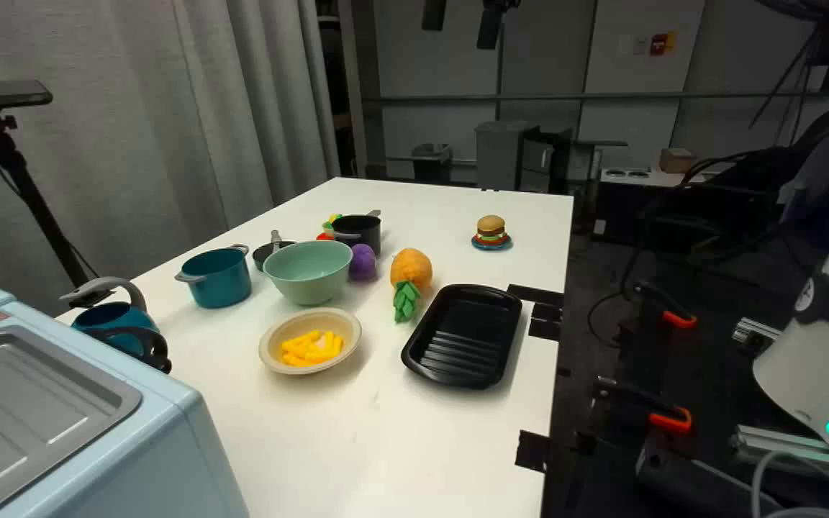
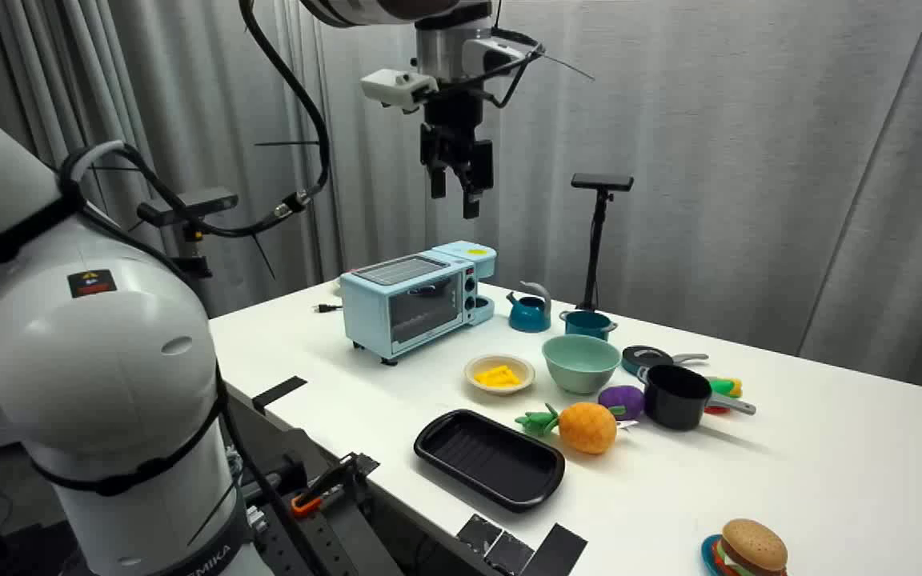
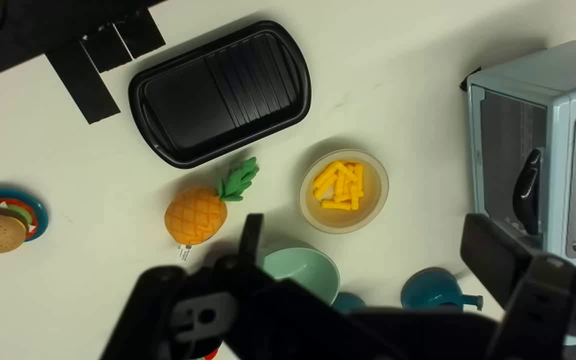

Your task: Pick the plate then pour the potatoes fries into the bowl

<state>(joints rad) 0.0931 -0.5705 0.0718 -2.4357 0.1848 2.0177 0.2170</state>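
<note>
Currently, the gripper [image 2: 454,198] hangs high, fingers [image 3: 493,257] wide and empty. The plate [image 3: 375,200], fries [image 3: 340,182] in it, sits near the bowl [image 2: 581,372]; best to pinch its rim clear of the fries and lift level, so none spill.

The arm [image 2: 101,360] points its wrist [image 2: 442,60] down, jaws wide apart.
</note>
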